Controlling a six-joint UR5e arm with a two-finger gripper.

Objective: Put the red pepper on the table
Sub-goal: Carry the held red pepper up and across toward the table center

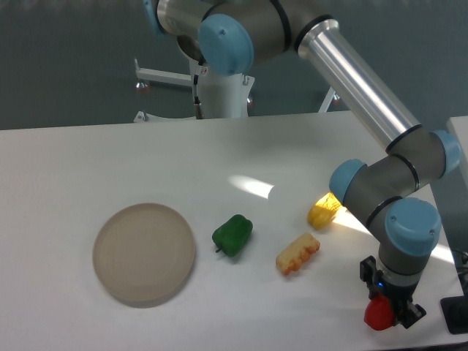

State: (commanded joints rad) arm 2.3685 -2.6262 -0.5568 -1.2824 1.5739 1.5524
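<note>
White table (110,153), near-right edge: gripper (391,311) closed on glossy red pepper (378,314); open surface lies leftward toward the green pepper (232,235).

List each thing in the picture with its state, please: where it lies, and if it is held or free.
red pepper: at the gripper's fingers, low at the table's right front edge; contact with the table unclear.
gripper: pointing down, seemingly shut on the red pepper.
green pepper: free, lying on the table.
plate: empty, flat on the table.
two yellow-orange pieces: free, apart from each other.
</note>
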